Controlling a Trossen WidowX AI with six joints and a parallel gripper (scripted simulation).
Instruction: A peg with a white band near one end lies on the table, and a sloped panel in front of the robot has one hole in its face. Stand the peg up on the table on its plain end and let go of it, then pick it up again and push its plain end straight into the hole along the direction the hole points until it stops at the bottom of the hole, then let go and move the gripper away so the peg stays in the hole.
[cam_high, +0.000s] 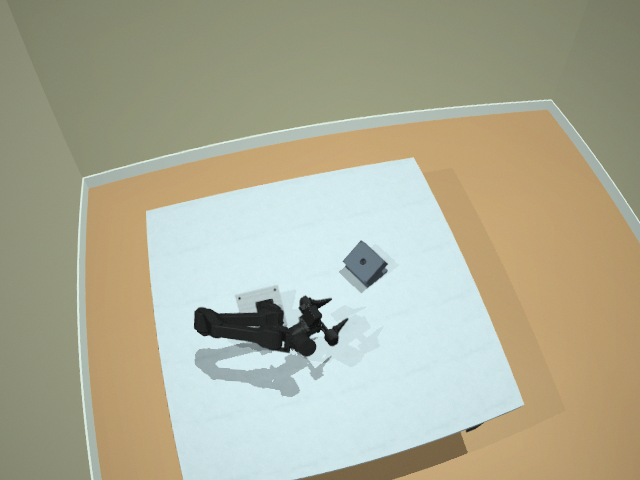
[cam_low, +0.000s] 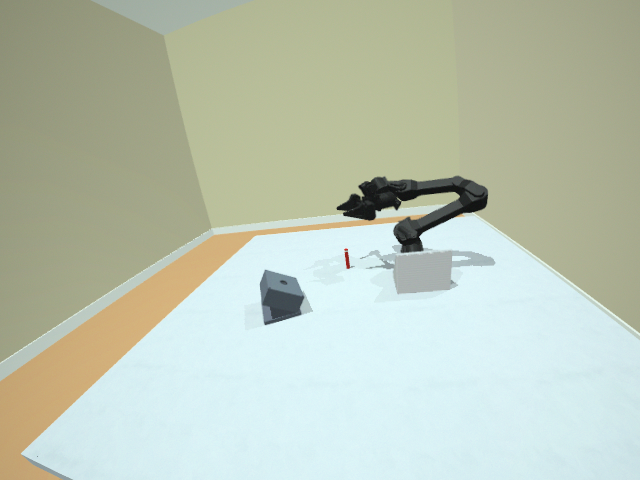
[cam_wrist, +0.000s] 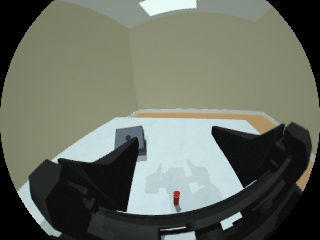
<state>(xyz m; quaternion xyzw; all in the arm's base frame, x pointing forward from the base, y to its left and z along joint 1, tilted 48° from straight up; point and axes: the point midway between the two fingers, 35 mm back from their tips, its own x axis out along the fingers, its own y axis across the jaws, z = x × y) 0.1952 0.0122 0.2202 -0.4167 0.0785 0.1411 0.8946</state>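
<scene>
The red peg (cam_low: 346, 259) (cam_wrist: 176, 199) stands upright on the table (cam_high: 232, 232) (cam_low: 361, 361), its white band near the top end; in the top view it is hidden by the arm. My gripper (cam_high: 339, 309) (cam_low: 340, 211) (cam_wrist: 176, 135) is wide open and empty, raised well above the peg and not touching it. The dark grey sloped panel (cam_high: 356, 271) (cam_low: 271, 280) (cam_wrist: 121, 136) stands apart from the peg. Its hole (cam_high: 362, 261) (cam_low: 283, 282) is empty. The left finger partly covers the panel in the wrist view.
A light ribbed block (cam_low: 423, 272) stands beside the arm's base in the exterior view. The arm (cam_high: 242, 335) (cam_low: 444, 214) is folded back above its base. The arm's shadows fall across the table around the peg. The room walls stand beyond the table.
</scene>
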